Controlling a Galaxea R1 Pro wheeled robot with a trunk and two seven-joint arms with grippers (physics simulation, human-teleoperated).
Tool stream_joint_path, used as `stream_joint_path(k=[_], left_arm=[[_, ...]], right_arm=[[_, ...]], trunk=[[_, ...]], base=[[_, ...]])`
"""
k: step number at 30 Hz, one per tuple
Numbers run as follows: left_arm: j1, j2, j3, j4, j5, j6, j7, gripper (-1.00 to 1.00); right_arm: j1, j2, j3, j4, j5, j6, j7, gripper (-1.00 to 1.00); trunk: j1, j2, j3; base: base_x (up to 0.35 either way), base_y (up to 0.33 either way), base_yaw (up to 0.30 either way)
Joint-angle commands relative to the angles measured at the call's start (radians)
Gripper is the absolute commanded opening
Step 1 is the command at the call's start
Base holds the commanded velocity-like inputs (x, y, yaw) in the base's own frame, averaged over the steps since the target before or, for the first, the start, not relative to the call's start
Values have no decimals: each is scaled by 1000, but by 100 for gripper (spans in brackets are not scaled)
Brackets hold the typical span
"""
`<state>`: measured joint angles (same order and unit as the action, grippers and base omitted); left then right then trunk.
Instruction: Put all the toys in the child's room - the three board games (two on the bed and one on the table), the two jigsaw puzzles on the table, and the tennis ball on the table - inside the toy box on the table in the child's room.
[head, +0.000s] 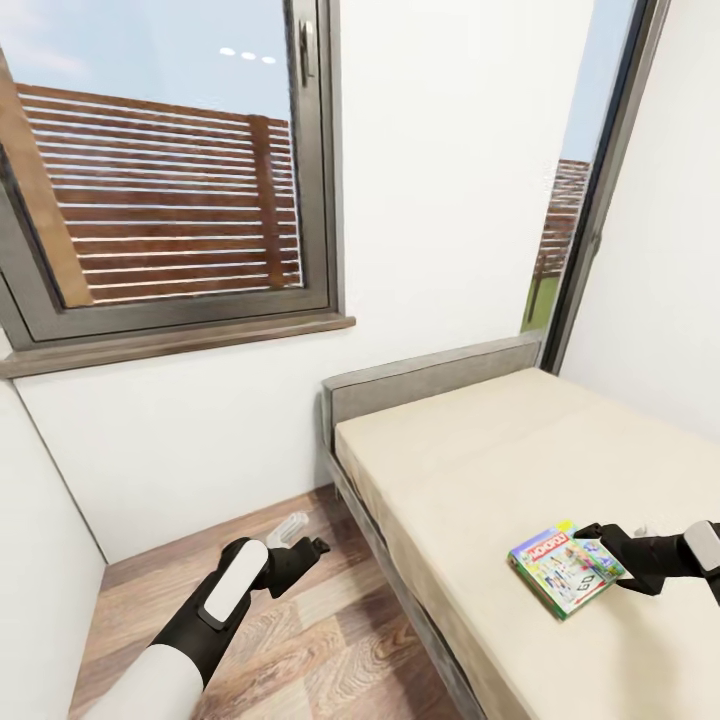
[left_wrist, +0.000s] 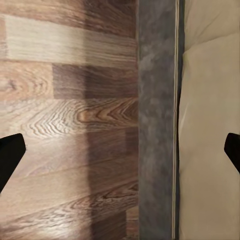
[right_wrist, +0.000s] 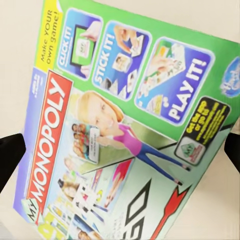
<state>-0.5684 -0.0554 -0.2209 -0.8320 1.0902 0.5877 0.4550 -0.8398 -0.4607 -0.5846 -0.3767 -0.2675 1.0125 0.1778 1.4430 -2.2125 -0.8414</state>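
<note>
Monopoly board game (head: 566, 570) lay flat on the bed (head: 470, 470), out toward four o'clock in the head view, near the mattress's floor-side edge, its green lid facing up. Our right hand (head: 603, 548) sat just over the box's far corner, and from the right wrist view the board game (right_wrist: 125, 130) spread beneath it with the two dark fingertips (right_wrist: 10, 157) standing wide apart at either side, not yet closed on anything. We judged that the step in hand was the pickup of this bed game, with the grasp still unmade. The next move, as we read it, called for lowering so the fingers bracketed a box edge, then closing and lifting before carrying it off to the toy box. Our left hand (head: 305, 549) hung at seven o'clock above the wooden floor (head: 300, 650), fingers apart and empty, beside the grey bed frame (left_wrist: 157, 125).
</note>
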Motion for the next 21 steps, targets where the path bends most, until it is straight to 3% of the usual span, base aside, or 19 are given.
stream_joint_path(k=[1, 21], left_arm=[[-1, 0, -2, -1, 11, 0, 10, 100], [4, 0, -3, -2, 11, 0, 10, 100]], right_arm=[[-1, 0, -7, -1, 10, 5, 8, 100], [0, 2, -8, -1, 10, 6, 8, 100]], trunk=[[0, 0, -1], [0, 0, -1]], base=[[0, 0, 129], [0, 0, 38]])
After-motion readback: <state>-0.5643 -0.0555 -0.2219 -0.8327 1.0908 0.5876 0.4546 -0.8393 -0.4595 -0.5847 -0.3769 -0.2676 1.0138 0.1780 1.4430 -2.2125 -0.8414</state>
